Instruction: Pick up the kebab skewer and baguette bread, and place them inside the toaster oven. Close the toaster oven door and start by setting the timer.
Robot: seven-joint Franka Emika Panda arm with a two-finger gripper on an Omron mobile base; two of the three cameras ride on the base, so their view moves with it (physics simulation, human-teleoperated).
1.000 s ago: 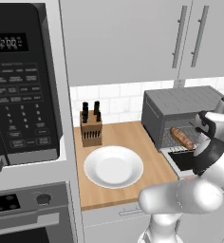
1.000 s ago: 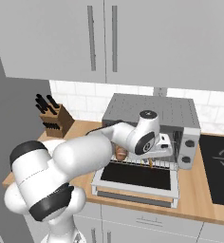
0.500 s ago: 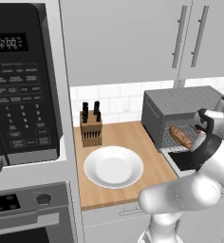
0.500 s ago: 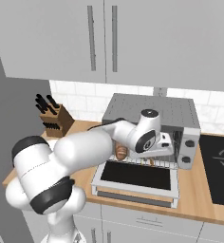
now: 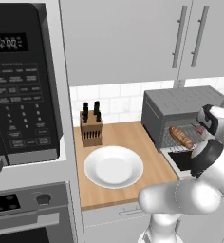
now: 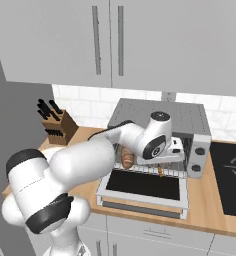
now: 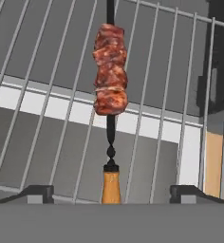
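Note:
The kebab skewer (image 7: 110, 69) lies on the wire rack (image 7: 47, 57) of the toaster oven (image 5: 180, 107), its dark red meat chunks far from me and its orange handle (image 7: 111, 187) near. My gripper (image 7: 111, 193) is open, with one fingertip well clear of the handle on each side. The baguette bread (image 5: 181, 136) rests on the rack's left part; in the right base view the baguette (image 6: 127, 159) lies left of my hand. The toaster oven door (image 6: 142, 186) hangs open and flat in front, and the skewer's handle (image 6: 161, 171) pokes out over it.
A white plate (image 5: 113, 167) sits on the wooden counter (image 5: 128, 137) left of the oven, with a knife block (image 5: 90, 127) behind it. The black microwave (image 5: 23, 85) is at far left, a black cooktop (image 6: 232, 175) right of the oven. Two oven knobs (image 6: 199, 151) face front.
The arm has barely shifted; my hand stays at the oven mouth. The baguette lies on the rack as before and the door stays open.

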